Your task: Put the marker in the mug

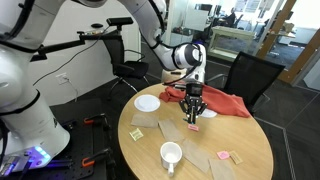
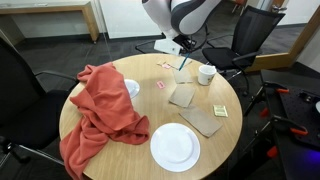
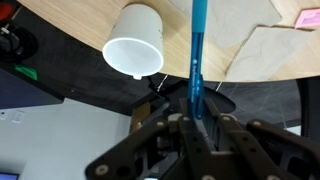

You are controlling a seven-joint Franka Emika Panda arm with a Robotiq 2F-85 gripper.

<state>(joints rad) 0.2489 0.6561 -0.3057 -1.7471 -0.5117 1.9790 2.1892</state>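
My gripper (image 3: pixel 200 118) is shut on the marker (image 3: pixel 197 60), a slim blue stick that points straight out from the jaws over the round wooden table (image 3: pixel 90 20). The white mug (image 3: pixel 135 50) stands to the left of the marker's line in the wrist view, with its open mouth visible. In both exterior views the gripper (image 1: pixel 193 108) (image 2: pixel 188 49) hangs above the table, apart from the mug (image 1: pixel 171 155) (image 2: pixel 206 73). The marker tip is clear of the mug.
A red cloth (image 2: pixel 105 105) (image 1: pixel 225 102) is draped over one side of the table. A white plate (image 2: pixel 174 146) (image 1: pixel 147 102), tan paper pieces (image 2: pixel 185 95) and small coloured notes (image 2: pixel 219 110) lie on it. Black chairs (image 1: pixel 250 75) stand around.
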